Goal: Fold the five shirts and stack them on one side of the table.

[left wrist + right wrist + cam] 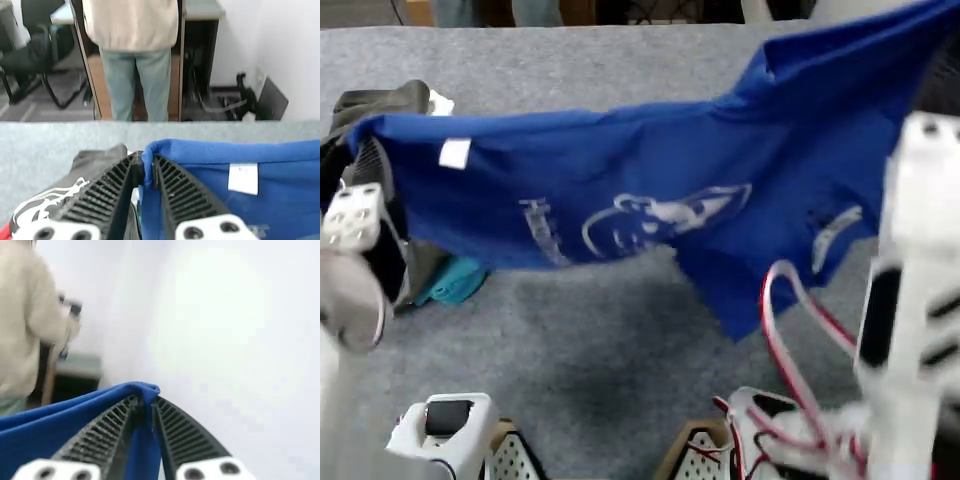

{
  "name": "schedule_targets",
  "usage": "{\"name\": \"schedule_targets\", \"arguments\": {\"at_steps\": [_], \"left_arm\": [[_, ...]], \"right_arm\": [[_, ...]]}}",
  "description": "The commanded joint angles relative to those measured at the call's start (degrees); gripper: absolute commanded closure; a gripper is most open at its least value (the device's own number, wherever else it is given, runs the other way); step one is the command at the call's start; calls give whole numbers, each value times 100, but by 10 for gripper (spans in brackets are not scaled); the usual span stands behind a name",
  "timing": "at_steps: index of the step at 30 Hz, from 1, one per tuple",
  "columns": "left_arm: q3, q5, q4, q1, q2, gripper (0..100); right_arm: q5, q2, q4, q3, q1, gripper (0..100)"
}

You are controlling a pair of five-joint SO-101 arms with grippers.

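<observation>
A blue shirt (650,190) with a white print hangs stretched in the air across the table, held at two corners. My left gripper (146,170) is shut on its edge (200,150) near the white label (243,178), at the table's left side. My right gripper (148,407) is shut on another corner of the blue shirt (60,425), lifted high at the right. A dark shirt (65,185) with a white print lies under the left gripper. More shirts, dark and teal (455,280), are piled at the left edge.
The grey table (600,370) lies open beneath the hanging shirt. White arm bodies (920,280) with red and white cables (790,330) rise at the front right, and another white arm (350,270) stands at the front left. A person stands beyond the table's far edge.
</observation>
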Motion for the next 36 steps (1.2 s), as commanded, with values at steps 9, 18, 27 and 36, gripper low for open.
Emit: {"name": "schedule_targets", "arguments": {"at_steps": [9,18,27,36], "left_arm": [[1086,-492,44,-13,-1451,972],[2862,-484,-334,40,-1820,971],[7213,-466,-5046,48,-1626,971],[7943,-484,-9310,48,756,971]], "right_arm": [[1020,-1244,-633,-40,114,985],[1459,-1095,-457,1244,870,985],[1468,127,-1855,4338,484,985],[1415,2791,-4132,4699,-18,985]]}}
